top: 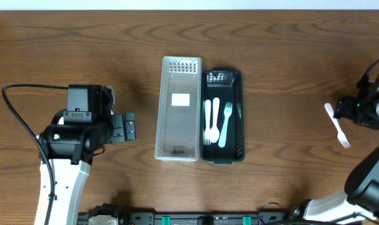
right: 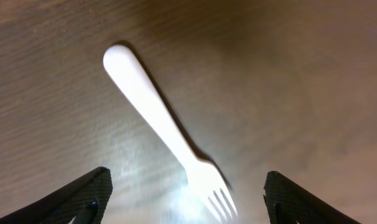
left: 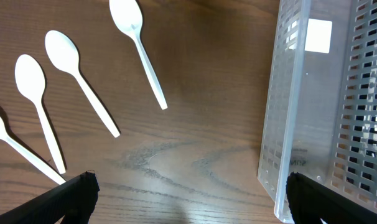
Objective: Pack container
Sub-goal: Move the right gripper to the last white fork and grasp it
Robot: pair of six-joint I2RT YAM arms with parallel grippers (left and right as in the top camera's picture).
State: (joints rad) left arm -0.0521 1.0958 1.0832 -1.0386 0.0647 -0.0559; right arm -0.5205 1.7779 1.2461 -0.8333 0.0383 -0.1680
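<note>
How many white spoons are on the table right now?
4 spoons, side by side on the table beside the clear basket; the leftmost is cut by the frame edge, so more may be hidden.

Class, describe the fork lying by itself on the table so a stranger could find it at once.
Start at the wooden table, with a clear basket and a dark green basket at its middle. From the dark one, go toward the right edge: a white plastic fork lies on bare wood. Unlike the white forks inside the dark basket, it lies alone, outside any basket.
</note>
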